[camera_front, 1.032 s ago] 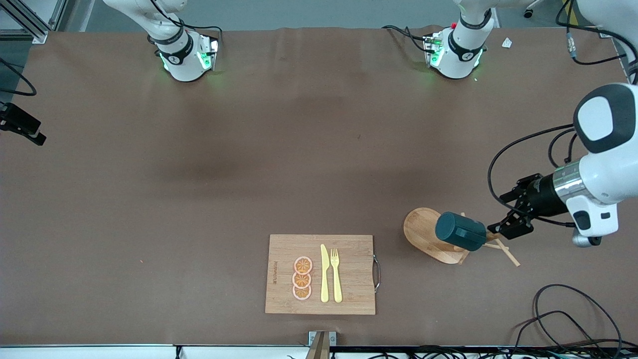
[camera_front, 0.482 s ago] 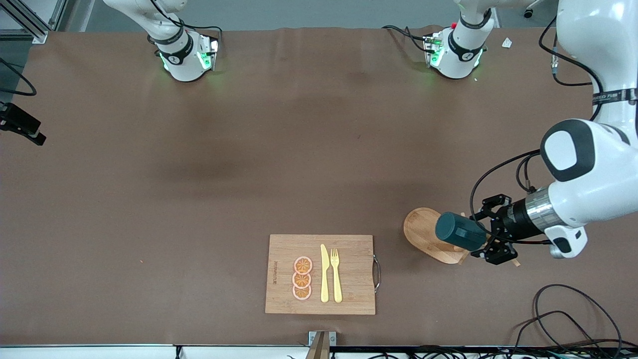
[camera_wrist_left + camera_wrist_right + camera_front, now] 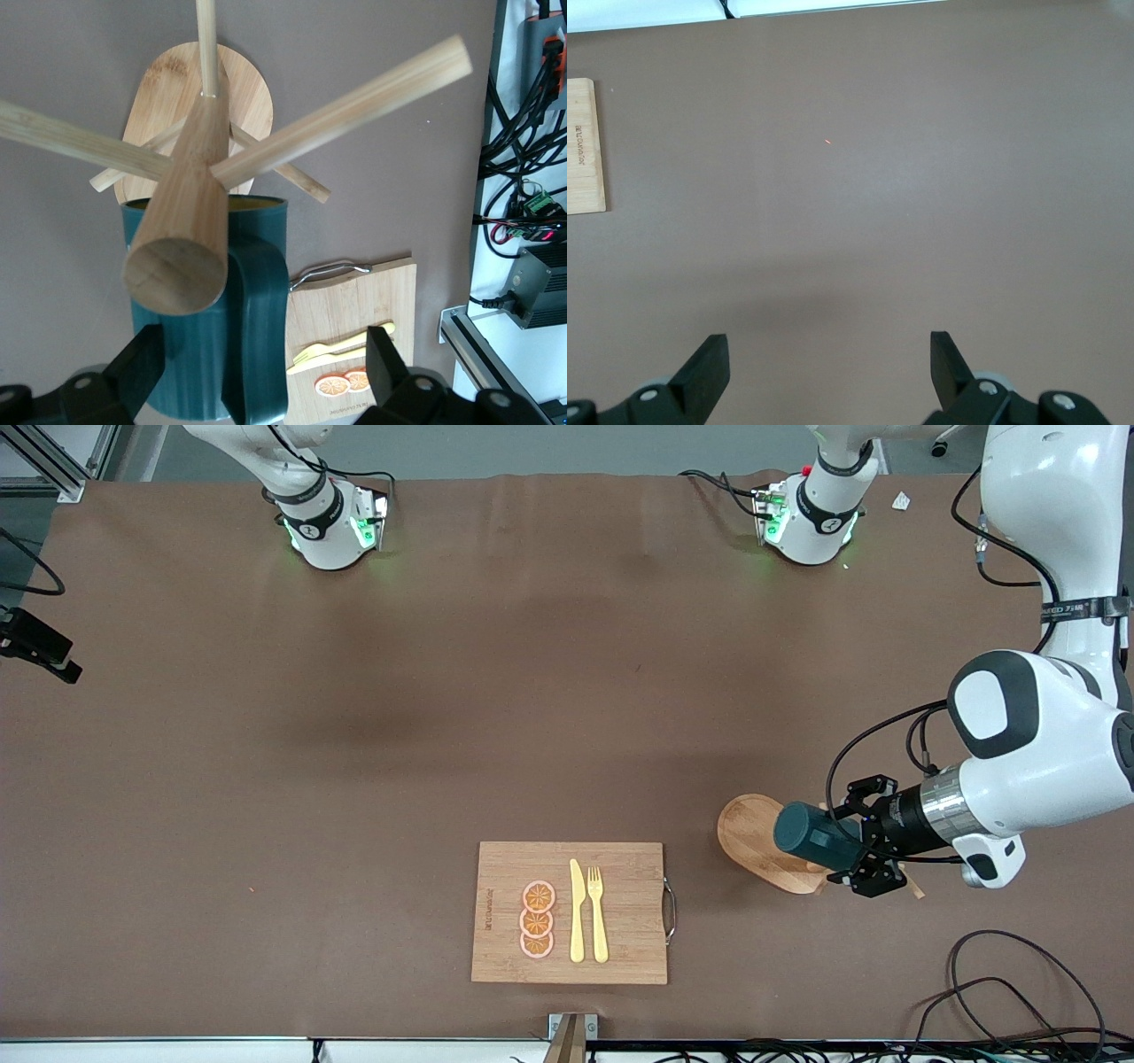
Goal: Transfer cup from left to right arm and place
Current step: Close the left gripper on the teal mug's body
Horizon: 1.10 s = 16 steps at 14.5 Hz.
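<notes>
The dark teal cup (image 3: 811, 837) hangs tilted on the wooden peg stand (image 3: 762, 841), toward the left arm's end of the table. In the left wrist view the cup (image 3: 190, 336) shows its handle (image 3: 259, 328), with the stand's post (image 3: 190, 212) in front of it. My left gripper (image 3: 858, 849) is open with its jaws on either side of the cup's closed end, not clamped; it also shows in the left wrist view (image 3: 264, 363). My right gripper (image 3: 828, 363) is open and empty over bare table, and shows at the left edge of the front view.
A bamboo cutting board (image 3: 620, 912) with a yellow knife (image 3: 576, 911), a fork (image 3: 598, 912) and orange slices (image 3: 537, 919) lies near the front edge. Loose cables (image 3: 1001, 992) lie at the front corner by the left arm's end.
My left gripper has moved in toward the cup from the left arm's end of the table; its open jaws now flank the cup. The cup and the stand have not moved.
</notes>
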### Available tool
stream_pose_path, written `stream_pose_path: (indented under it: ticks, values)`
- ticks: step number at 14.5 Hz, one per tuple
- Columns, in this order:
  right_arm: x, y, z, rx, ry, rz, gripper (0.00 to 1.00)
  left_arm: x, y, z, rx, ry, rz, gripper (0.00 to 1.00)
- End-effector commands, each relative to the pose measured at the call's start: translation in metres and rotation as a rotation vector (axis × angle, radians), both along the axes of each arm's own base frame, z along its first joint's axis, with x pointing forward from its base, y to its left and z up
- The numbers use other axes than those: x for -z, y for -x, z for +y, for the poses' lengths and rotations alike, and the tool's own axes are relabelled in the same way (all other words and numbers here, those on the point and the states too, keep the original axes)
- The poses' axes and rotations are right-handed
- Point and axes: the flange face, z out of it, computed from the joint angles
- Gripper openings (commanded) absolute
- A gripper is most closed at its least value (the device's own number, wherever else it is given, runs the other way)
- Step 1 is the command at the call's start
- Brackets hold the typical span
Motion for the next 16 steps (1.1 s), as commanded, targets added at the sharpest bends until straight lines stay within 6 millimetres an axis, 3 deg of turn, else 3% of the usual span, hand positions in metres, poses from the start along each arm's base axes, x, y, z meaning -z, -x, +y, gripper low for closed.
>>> stream_pose_path:
  ticks: [1,11,14,16]
  values:
    - [0.0,0.004,-0.003,-0.004,-0.02,-0.003,1.0,0.004,-0.004,-0.004,-0.014,0.014,0.008,1.0]
    - [0.0,0.004,-0.003,-0.004,-0.02,-0.003,1.0,0.023,-0.005,-0.007,-0.013,0.019,0.035,0.98]
    - [-0.001,0.004,-0.004,-0.002,-0.02,-0.003,1.0,0.026,-0.005,-0.007,-0.015,0.021,0.04,0.85]
    - [-0.001,0.005,-0.005,-0.001,-0.02,-0.003,1.0,0.026,-0.005,-0.008,-0.015,0.022,0.043,0.69]
